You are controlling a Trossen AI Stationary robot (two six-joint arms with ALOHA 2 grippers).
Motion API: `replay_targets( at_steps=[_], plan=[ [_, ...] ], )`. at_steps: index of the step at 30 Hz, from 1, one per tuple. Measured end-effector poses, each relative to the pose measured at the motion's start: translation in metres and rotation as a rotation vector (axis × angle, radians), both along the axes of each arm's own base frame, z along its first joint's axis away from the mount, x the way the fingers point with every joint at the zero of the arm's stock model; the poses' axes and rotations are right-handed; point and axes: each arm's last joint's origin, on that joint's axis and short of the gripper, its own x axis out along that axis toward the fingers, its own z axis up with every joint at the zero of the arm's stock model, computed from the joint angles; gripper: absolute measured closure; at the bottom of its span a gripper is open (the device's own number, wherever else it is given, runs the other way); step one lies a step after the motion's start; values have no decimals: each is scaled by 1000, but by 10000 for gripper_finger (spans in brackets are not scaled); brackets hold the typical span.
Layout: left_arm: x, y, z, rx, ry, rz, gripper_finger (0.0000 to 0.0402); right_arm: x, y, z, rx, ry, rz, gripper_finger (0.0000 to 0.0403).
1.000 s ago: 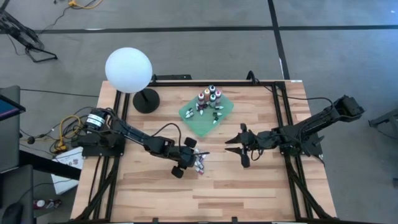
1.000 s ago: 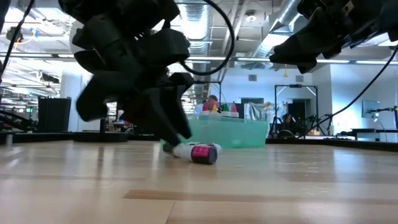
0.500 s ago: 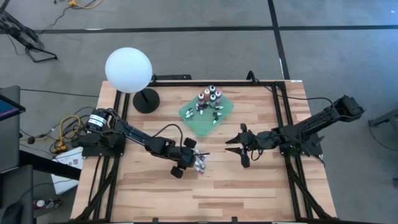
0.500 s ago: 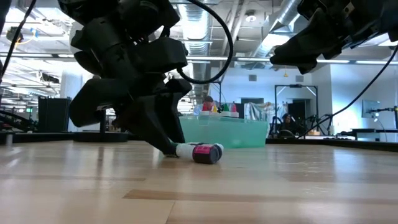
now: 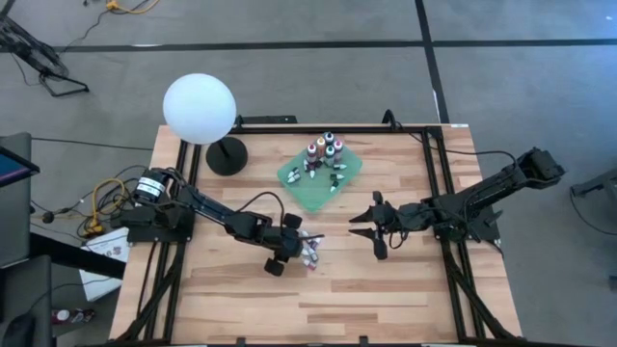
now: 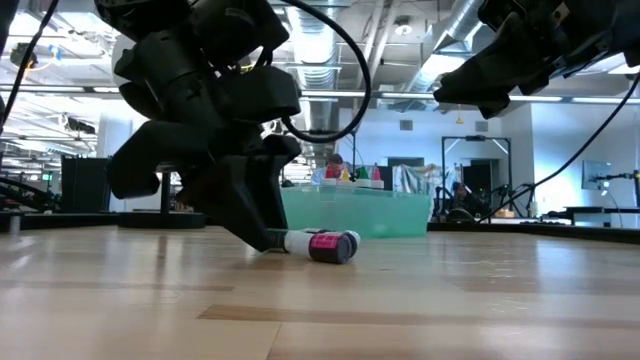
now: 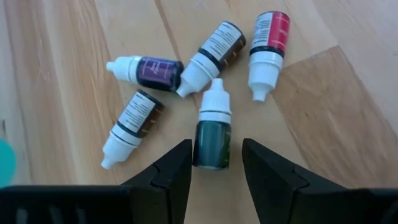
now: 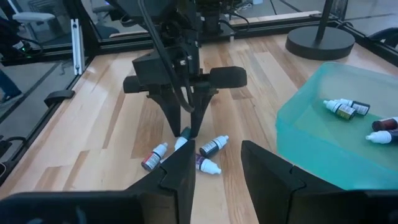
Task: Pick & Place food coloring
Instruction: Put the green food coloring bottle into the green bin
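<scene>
Several small dropper bottles with white caps lie on their sides on the wood, among them a dark green one [image 7: 212,124], a purple one [image 7: 152,71] and a pink one [image 7: 268,40]. They show as a cluster [image 5: 308,253] in the high view. More bottles stand and lie in the teal tray [image 5: 349,179]. My left gripper [image 7: 216,146] is open and low over the cluster [image 5: 301,247], one finger on either side of the green bottle's base end. My right gripper [image 5: 355,227] hangs open to the right of the cluster, above the table. My left gripper comes slanting down from the table's left, and its fingers [image 7: 177,168] lie along the dark green bottle, astride the base end [image 7: 210,155]. The bottle lies flat on the wood. I cannot tell whether either finger touches it.
A lamp with a white globe [image 5: 199,108] and a black round base [image 5: 227,156] stands at the far left of the table. The teal tray [image 8: 311,130] sits at the far middle. Bare wood lies toward the near edge [image 5: 318,308]. People and equipment show in the room behind.
My left gripper has tipped and sunk lower toward the table at the bottles; in the low view its fingertips have come down onto the wood beside the pink bottle. The bottles and my right arm have kept still.
</scene>
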Motion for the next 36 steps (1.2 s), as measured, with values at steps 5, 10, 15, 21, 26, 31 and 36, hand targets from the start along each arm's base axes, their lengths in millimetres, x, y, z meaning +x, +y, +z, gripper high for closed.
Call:
replay_targets(
  at_steps=[5, 10, 15, 21, 26, 31, 36],
  plan=[
    [-1, 0, -1, -19, 18, 28, 265, 0, 0, 0, 0, 0, 0, 282],
    [-1, 0, -1, -24, 17, 36, 265, 0, 0, 0, 0, 0, 0, 282],
    [-1, 1, -1, -26, 13, 37, 265, 0, 0, 0, 0, 0, 0, 282],
    [2, 0, 1, -42, -21, 39, 265, 0, 0, 0, 0, 0, 0, 282],
    [5, 3, -1, -85, -19, 34, 265, 0, 0, 0, 0, 0, 0, 282],
    [10, 5, -18, -128, 12, 28, 265, 0, 0, 0, -2, 5, 0, 282],
    [12, 8, -22, -142, 4, 41, 265, 0, 0, -1, -2, 7, 0, 282]
  ],
)
